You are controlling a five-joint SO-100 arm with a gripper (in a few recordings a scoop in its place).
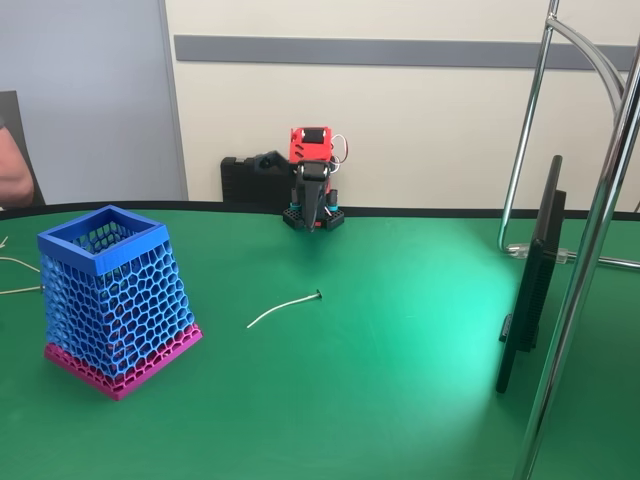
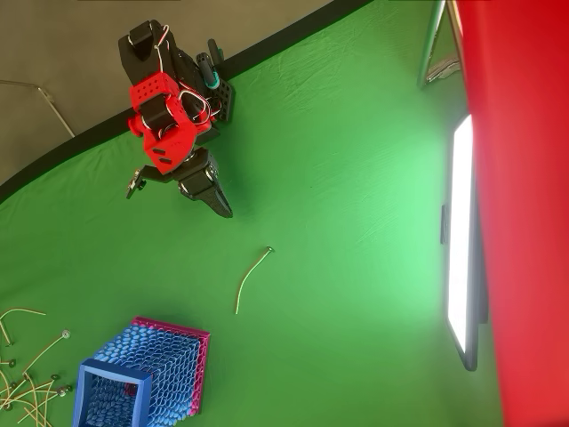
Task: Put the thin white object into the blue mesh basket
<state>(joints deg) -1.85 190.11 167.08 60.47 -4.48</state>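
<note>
While the jaws look pressed together with nothing between them, the gripper [image 2: 222, 206] hangs folded near the arm's base [image 1: 313, 217] at the table's far black edge. Bare green cloth [image 2: 356, 267] lies open between it and the cord [image 2: 250, 277], which rests flat mid-table, dark tip toward the arm. The basket [image 1: 110, 300] stands upright, apart from the cord, close to the table's left edge in the fixed view. Pale wires [image 2: 31, 374] lie beside the basket. A screen [image 1: 535, 280] stands at the right.
</note>
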